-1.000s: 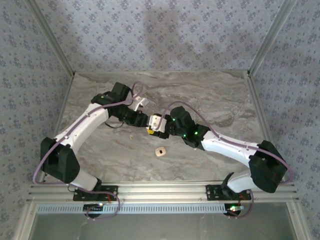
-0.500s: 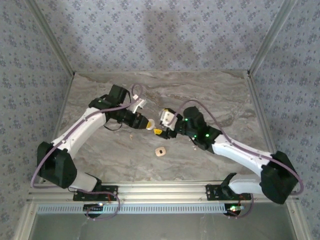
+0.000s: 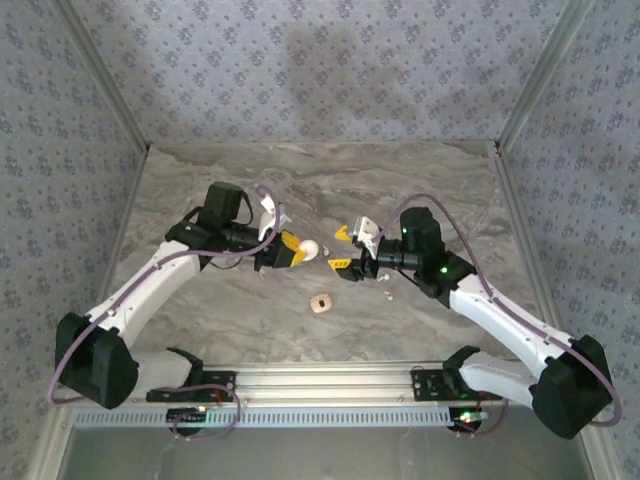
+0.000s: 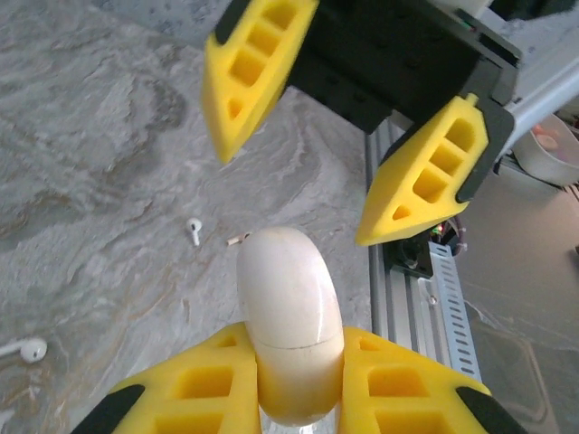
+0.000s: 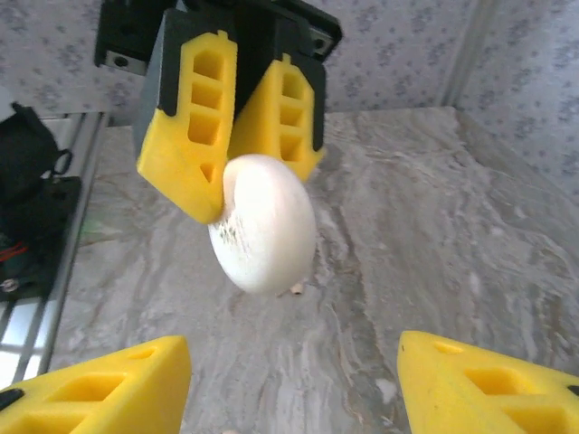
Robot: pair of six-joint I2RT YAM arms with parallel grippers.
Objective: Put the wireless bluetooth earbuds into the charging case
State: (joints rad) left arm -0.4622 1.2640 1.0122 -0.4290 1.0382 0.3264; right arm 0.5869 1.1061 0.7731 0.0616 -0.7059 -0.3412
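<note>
My left gripper (image 4: pixel 298 333) is shut on the charging case (image 4: pixel 289 307), a cream-white rounded puck with its lid seam closed, held off the table. In the top view the case (image 3: pixel 311 248) sticks out of the left gripper (image 3: pixel 296 251) toward my right gripper (image 3: pixel 342 250). That gripper is open, a short gap away and not touching it. The right wrist view shows the case (image 5: pixel 264 224) ahead of the open right gripper (image 5: pixel 294 384). Two white earbuds (image 4: pixel 194 231) (image 4: pixel 27 348) lie on the marble. Small white flecks (image 3: pixel 384 277) lie by the right wrist in the top view.
A tan squarish piece with a dark centre spot (image 3: pixel 320 303) lies on the marble table (image 3: pixel 450 190) in front of both grippers. A tiny tan bit (image 3: pixel 262 270) sits in front of the left gripper. The aluminium rail (image 3: pixel 330 380) runs along the near edge, and patterned walls enclose the table.
The two grippers, close together on the case a second ago, have drawn apart. The left kept the case; the right let go, opened and backed off to the right.
</note>
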